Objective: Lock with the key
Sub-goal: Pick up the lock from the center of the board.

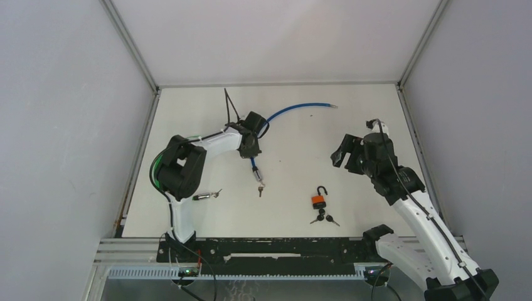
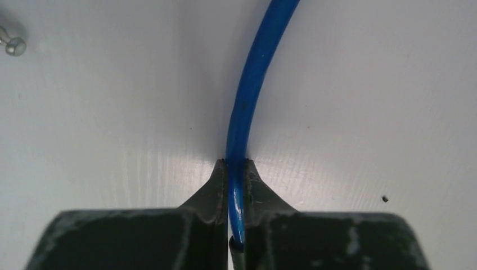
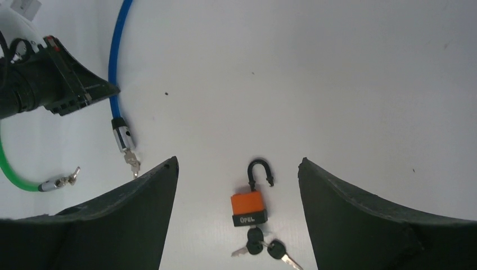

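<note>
**Q:** What lies closest to the near edge of the counter [image 1: 376, 119]?
**A:** A bunch of black-headed keys [image 3: 261, 247], right of centre. Touching it on the far side is the orange padlock [image 3: 248, 207], lying flat, its shackle [image 3: 259, 161] swung open.

**Q:** And towards the left edge?
**A:** The metal end [image 3: 56, 181] of a green cable [image 3: 11, 174] rests on the counter, near the left arm.

**Q:** Where does the blue cable [image 1: 295, 110] run?
**A:** Its silver lock head [image 3: 121, 135], with a small key [image 3: 133, 163] at the tip, lies left of centre. From there the cable passes through the left gripper [image 2: 236, 169] and arcs towards the far edge, ending free.

**Q:** State of each gripper?
**A:** The left gripper is pinched on the blue cable just beyond the lock head, a finger [image 2: 214, 188] on either side. The right gripper [image 3: 238, 163] is spread wide and holds nothing. It hangs above the counter's right half, well apart from the padlock, which shows between its fingers [image 3: 140, 214] in the wrist view.
</note>
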Tool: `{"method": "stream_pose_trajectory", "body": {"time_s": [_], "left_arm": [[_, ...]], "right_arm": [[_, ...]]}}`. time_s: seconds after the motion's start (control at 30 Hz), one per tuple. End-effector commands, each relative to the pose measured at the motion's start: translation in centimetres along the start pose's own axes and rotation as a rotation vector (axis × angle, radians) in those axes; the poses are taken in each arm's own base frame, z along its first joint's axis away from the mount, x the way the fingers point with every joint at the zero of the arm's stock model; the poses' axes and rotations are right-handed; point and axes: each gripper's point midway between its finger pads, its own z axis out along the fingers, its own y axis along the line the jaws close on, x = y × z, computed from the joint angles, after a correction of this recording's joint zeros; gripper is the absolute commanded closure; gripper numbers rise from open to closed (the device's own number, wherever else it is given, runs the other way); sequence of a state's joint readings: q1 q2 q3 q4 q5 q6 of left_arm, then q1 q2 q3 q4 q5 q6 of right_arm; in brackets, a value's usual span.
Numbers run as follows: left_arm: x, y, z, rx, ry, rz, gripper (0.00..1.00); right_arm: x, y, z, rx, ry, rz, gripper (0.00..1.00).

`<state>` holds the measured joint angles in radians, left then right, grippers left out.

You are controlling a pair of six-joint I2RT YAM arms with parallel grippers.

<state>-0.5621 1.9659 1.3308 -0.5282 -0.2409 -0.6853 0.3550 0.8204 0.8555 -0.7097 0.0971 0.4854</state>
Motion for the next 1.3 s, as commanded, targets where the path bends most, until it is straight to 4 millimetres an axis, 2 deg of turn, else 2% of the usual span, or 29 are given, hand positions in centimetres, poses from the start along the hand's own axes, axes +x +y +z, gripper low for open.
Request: {"method": "stream_pose_trajectory", "body": {"time_s": [0.0,0.07,0.1,0.13,0.17,0.23,0.3,0.4,0.47,0.6,0.77,0.87,0.97,1.07,1.13,1.17,1.2,1.27], "left_arm": [[-1.1,0.3,-1.2,-0.007,-0.041,0.040,1.00],[-2.2,0.7,-2.8,-0.015,-0.096,0.075,1.00],[-2.6,1.3,-3.2,-0.035,-0.128,0.088,1.00],[-2.6,1.7,-3.6,-0.045,-0.139,0.109,1.00],[-2.5,2.2,-4.2,-0.062,-0.136,0.128,1.00],[-2.7,2.9,-5.9,-0.082,-0.172,0.156,1.00],[-3.2,3.2,-8.2,-0.093,-0.246,0.173,1.00],[-3.8,2.4,-11.1,-0.031,-0.338,0.239,1.00],[-4.0,2.2,-11.8,0.022,-0.377,0.281,1.00],[-4.1,1.9,-13.2,0.075,-0.406,0.339,1.00],[-5.2,1.8,-16.5,0.134,-0.475,0.400,1.00],[-5.0,0.7,-18.6,0.254,-0.523,0.465,1.00],[-4.8,0.4,-20.5,0.363,-0.568,0.478,1.00],[-4.3,-0.1,-22.0,0.493,-0.575,0.461,1.00],[-3.5,-0.6,-22.6,0.570,-0.572,0.470,1.00],[-3.2,-0.6,-22.7,0.587,-0.577,0.474,1.00],[-2.9,-0.6,-22.6,0.593,-0.579,0.470,1.00],[-2.7,-0.4,-22.4,0.588,-0.577,0.459,1.00]], "right_arm": [[-3.8,1.8,1.2,-0.034,-0.106,0.005,0.15],[-5.1,1.5,3.0,0.007,-0.081,-0.046,0.13],[-6.3,1.8,3.4,0.002,-0.058,-0.127,0.12],[-6.8,1.0,4.1,0.042,-0.017,-0.204,0.11],[-7.4,-0.6,4.7,0.121,0.015,-0.262,0.10],[-9.0,-2.0,5.1,0.206,0.041,-0.231,0.09],[-9.6,-0.8,6.0,0.119,0.048,-0.146,0.09],[-9.9,1.5,7.5,0.019,0.040,-0.088,0.09],[-9.7,2.5,8.7,-0.051,0.062,-0.219,0.10],[-9.7,2.6,9.9,-0.148,0.091,-0.502,0.20],[-10.0,5.2,10.9,-0.321,-0.006,-0.675,0.20],[-9.4,7.1,11.3,-0.418,-0.068,-0.793,0.20],[-9.1,10.5,10.9,-0.491,-0.172,-0.851,0.20],[-8.5,15.2,9.0,-0.661,-0.268,-0.742,0.19],[-9.5,17.5,8.2,-0.726,-0.336,-0.475,0.15],[-10.1,17.7,8.6,-0.707,-0.319,-0.294,0.15],[-10.1,18.2,8.5,-0.727,-0.239,-0.100,0.14],[-9.9,19.5,8.1,-0.768,-0.064,0.162,0.11]]}}
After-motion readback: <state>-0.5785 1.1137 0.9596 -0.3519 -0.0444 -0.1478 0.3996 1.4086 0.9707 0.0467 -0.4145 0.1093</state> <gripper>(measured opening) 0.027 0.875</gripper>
